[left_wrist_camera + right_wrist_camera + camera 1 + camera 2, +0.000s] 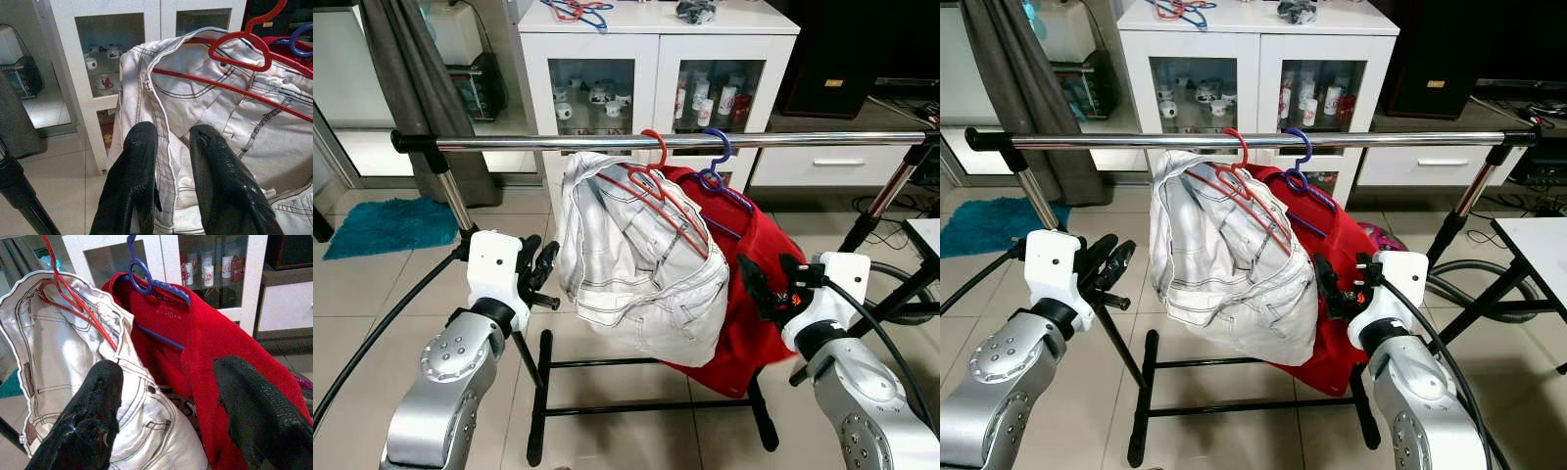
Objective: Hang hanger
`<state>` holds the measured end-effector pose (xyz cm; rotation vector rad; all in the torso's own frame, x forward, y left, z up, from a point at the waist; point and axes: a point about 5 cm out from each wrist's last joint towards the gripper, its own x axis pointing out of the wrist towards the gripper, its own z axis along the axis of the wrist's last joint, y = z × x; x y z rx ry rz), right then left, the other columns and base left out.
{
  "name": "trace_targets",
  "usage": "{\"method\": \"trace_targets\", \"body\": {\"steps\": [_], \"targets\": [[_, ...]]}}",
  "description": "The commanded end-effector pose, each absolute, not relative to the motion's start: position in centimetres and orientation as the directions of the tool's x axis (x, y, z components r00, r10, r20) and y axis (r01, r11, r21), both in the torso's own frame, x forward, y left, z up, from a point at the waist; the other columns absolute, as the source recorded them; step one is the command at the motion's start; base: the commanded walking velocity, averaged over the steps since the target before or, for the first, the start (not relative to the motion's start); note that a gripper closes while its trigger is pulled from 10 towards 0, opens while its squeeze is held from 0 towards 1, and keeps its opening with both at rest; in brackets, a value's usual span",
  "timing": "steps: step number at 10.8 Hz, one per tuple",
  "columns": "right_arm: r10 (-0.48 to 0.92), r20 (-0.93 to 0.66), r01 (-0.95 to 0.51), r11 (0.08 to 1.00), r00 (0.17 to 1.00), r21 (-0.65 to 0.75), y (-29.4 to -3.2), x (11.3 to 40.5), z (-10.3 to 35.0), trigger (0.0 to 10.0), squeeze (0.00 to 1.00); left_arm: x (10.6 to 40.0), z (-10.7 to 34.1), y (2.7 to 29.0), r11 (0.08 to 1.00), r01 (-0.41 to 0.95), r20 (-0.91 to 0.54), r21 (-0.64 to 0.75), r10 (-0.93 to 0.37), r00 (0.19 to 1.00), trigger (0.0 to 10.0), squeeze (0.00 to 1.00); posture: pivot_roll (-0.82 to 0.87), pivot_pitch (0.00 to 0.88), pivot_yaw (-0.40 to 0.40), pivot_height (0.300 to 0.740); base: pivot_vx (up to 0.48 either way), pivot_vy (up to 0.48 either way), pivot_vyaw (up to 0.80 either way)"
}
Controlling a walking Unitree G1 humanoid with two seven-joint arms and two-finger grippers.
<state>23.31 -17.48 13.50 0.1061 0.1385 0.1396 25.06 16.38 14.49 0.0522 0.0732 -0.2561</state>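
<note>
Nearest you, the left pincer [544, 277] hovers just beside the white jeans [641, 264], fingers slightly parted, gripping nothing. The right pincer [766, 284], released wide, sits against the red shirt [756, 255]. Behind them, the red wire hanger [656, 186] and blue plastic hanger [717, 171] hook over the chrome clothes rail [607, 142]. Farther back stands a white glass-door cabinet [656, 59].

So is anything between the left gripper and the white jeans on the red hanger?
Nothing visible. The left gripper, fingers parted, sits beside the white jeans, which hang from the red hanger hooked on the rail.
</note>
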Motion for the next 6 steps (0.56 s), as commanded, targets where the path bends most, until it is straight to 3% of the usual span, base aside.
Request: {"method": "trace_targets", "body": {"steps": [1, 6], "targets": [[0.016, -0.016, -0.013, 0.985, 1.0, 0.173, -17.45, 24.52, 17.28, 10.0, 0.0, 25.77, 17.01, 15.34, 0.993, 0.11, -0.073, -0.034, -0.113, 0.991, 10.0, 0.0, -0.06, 0.0, -0.041, 0.74, 0.0, 0.0, 0.0], [0.016, -0.016, -0.013, 0.985, 1.0, 0.173, -17.45, 24.52, 17.28, 10.0, 0.0, 25.77, 17.01, 15.34, 0.993, 0.11, -0.073, -0.034, -0.113, 0.991, 10.0, 0.0, -0.06, 0.0, -0.041, 0.74, 0.0, 0.0, 0.0]]}}
